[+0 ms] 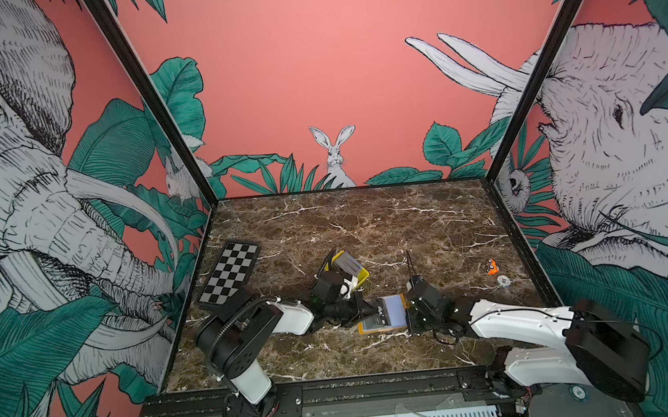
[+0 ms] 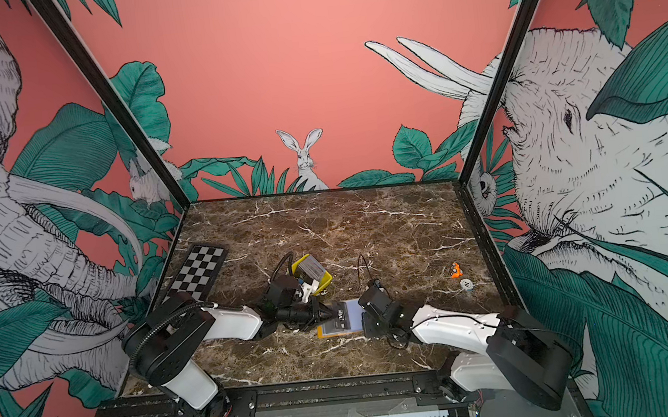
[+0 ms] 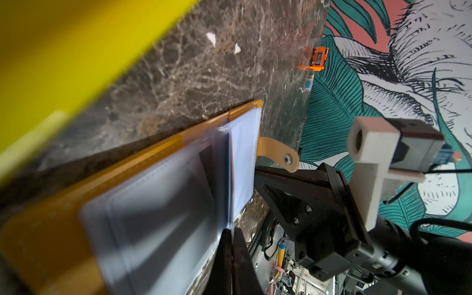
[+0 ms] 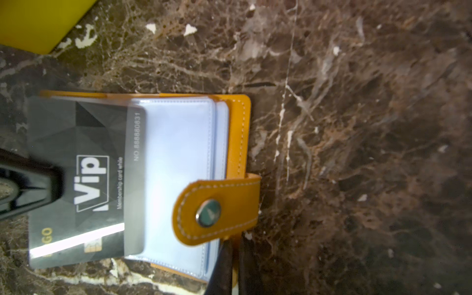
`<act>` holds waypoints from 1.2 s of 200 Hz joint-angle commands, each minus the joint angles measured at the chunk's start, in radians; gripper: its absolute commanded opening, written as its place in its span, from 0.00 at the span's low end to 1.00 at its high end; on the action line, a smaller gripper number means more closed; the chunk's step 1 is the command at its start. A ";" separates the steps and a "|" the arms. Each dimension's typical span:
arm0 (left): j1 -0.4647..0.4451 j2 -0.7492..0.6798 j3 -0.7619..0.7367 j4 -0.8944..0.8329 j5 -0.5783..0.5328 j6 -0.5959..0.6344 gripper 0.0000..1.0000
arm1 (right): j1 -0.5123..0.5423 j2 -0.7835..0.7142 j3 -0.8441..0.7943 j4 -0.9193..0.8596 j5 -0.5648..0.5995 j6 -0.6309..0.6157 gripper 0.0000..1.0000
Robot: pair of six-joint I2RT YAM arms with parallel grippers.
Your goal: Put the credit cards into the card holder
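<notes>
The card holder (image 4: 237, 143), an orange-yellow wallet with clear sleeves, lies open on the marble near the front middle, in both top views (image 1: 381, 327) (image 2: 338, 331). One black "VIP" credit card (image 4: 84, 178) (image 1: 380, 310) has its far end tucked under a clear sleeve. My left gripper (image 3: 231, 237) (image 1: 369, 308) is shut on the card's outer end. On the opposite side, my right gripper (image 4: 235, 255) (image 1: 408, 315) is shut on the holder's orange cover edge, just below the snap tab (image 4: 217, 209). More credit cards (image 1: 348, 264) stand stacked in the yellow tray.
The yellow tray (image 1: 364, 275) (image 4: 38, 20) sits just behind the left gripper. A checkerboard plate (image 1: 230, 276) lies at the left edge. A small orange object (image 1: 491, 266) and a small white round object (image 1: 503, 281) lie at the right. Walls enclose three sides.
</notes>
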 commanded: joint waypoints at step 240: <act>-0.039 -0.047 0.183 -0.568 -0.156 0.200 0.18 | 0.030 0.064 -0.035 -0.057 0.058 0.026 0.06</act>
